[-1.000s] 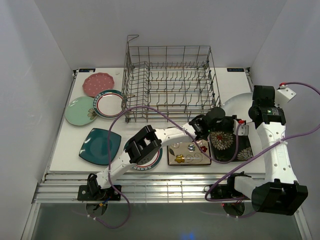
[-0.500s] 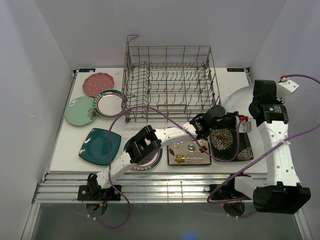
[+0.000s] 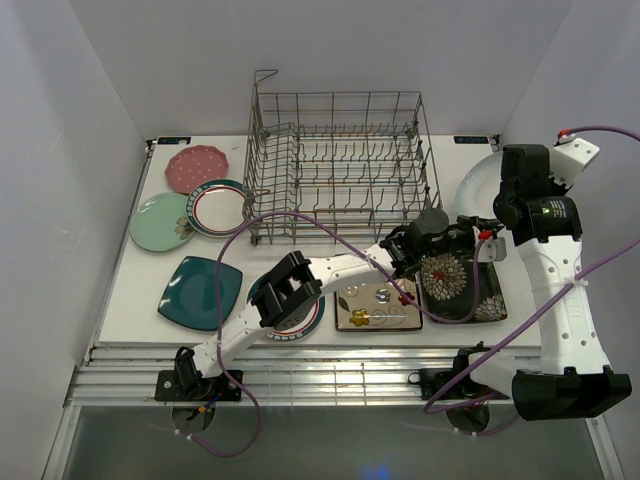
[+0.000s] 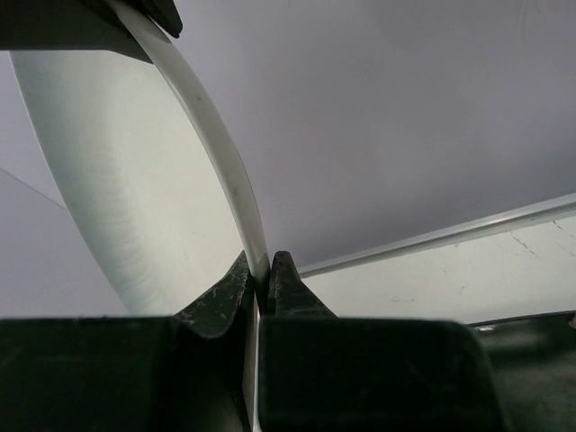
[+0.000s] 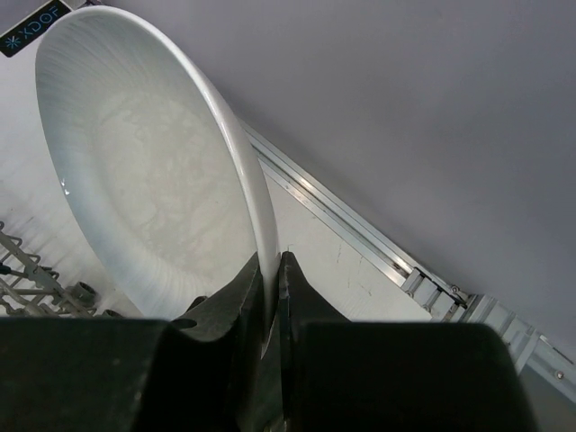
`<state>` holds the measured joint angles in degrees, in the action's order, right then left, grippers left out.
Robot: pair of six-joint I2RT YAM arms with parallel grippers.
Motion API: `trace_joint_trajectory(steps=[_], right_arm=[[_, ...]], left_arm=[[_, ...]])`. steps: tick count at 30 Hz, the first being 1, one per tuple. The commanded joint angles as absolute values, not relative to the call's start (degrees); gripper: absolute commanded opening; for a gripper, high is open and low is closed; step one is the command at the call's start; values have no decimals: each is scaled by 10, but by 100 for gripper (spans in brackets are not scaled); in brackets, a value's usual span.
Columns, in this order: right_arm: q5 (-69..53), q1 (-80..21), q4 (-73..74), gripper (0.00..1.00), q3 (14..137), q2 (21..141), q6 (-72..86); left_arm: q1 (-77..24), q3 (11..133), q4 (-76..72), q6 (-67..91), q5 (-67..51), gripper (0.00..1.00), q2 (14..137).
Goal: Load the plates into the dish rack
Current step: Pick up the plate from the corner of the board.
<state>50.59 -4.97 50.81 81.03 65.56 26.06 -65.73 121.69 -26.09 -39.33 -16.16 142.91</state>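
Right hand [image 3: 502,200] grips the white oval plate [image 3: 474,184], tilted on edge just right of the dish rack [image 3: 340,160], with its forearm near upright. Left hand [image 3: 455,228] reaches across low to the plate's lower rim. Left wrist: jaws pinch the rim, which arcs upward. Right wrist: jaws clamp the rim, long axis running up-left.

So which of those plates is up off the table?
The plain white oval plate, pinched on edge by the left gripper and right gripper; the others lie flat.
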Motion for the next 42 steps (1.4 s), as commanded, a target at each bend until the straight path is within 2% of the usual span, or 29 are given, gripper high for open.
trace_joint_trajectory(steps=[1,23,35,42], right_arm=[[525,-85,446,8,891,649,266],[606,-195,428,8,1018,697,205],[659,-264,384,8,1036,713,161],[658,-294,337,8,1038,733,126]], left_arm=[[-681,1230,-246,-456,-175,0,1399],[-686,1239,-293,-531,-156,0,1364],[-684,1230,-307,-555,-148,0,1339],[-669,1182,-341,-548,-135,0,1310]])
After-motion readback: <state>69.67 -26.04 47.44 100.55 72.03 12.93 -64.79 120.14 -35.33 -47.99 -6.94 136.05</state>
